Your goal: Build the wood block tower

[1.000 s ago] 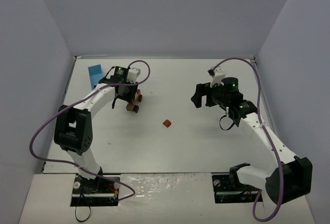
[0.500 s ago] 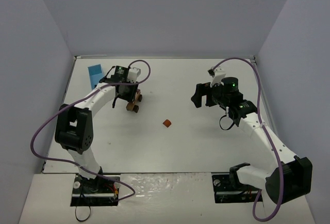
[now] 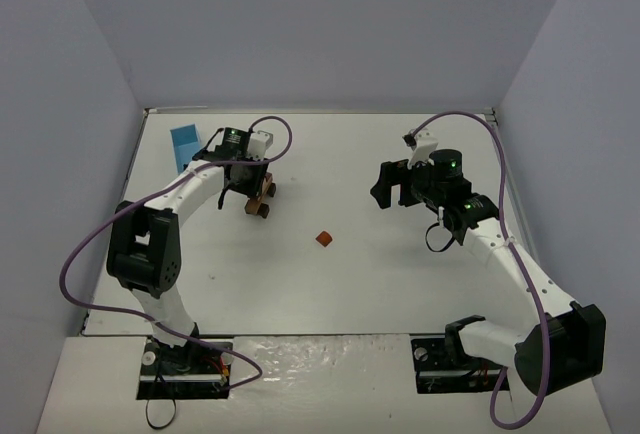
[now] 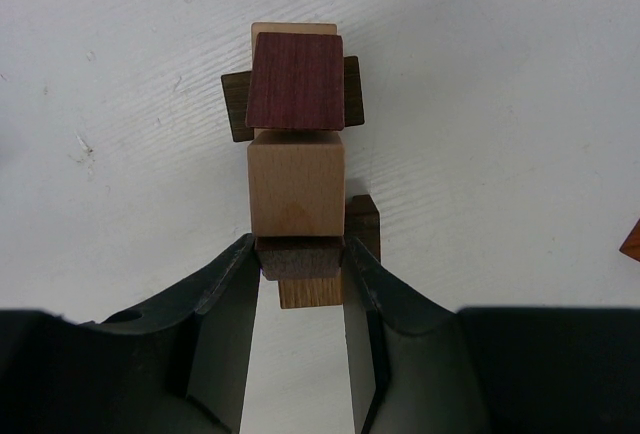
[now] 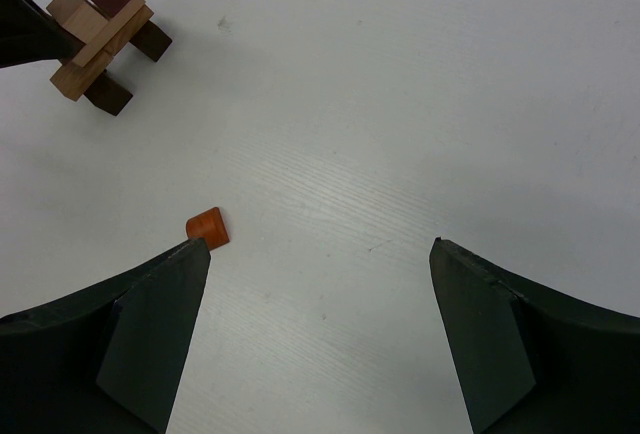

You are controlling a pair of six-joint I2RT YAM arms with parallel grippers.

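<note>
- While the left arm stretches over the far left part of the white table (image 3: 400, 274), the tower (image 3: 263, 200) stands there beneath its wrist, a small cluster of wood blocks much smaller than the arm.
- A light blue box (image 3: 184, 145) lies near the tower, further toward the back left corner and apart from it.
- From the left wrist camera, the tower reads as a narrow stack seen from above. A maroon block (image 4: 297, 82) sits at the far end, and a pale tan cube (image 4: 296, 182) sits next to it, nearer the camera.
- A dark brown bar (image 4: 237, 107) lies crosswise under the maroon block, with its ends poking out on both sides.
- The left gripper (image 4: 298, 254) is partly closed. Its two black fingers press on either side of a grey-brown block (image 4: 298, 264) at the near end of the stack, right against the tan cube.
- A mid-brown piece (image 4: 310, 294) shows below the gripped block, and another dark brown piece (image 4: 362, 224) sits just beside it.
- The right gripper (image 5: 318, 249) hangs over the right half of the table, fingers spread wide with nothing between them.
- One orange block (image 5: 207, 227) lies alone on the table, well apart from the tower. In the right wrist view it is just beside one fingertip, and whether the two touch is unclear.
</note>
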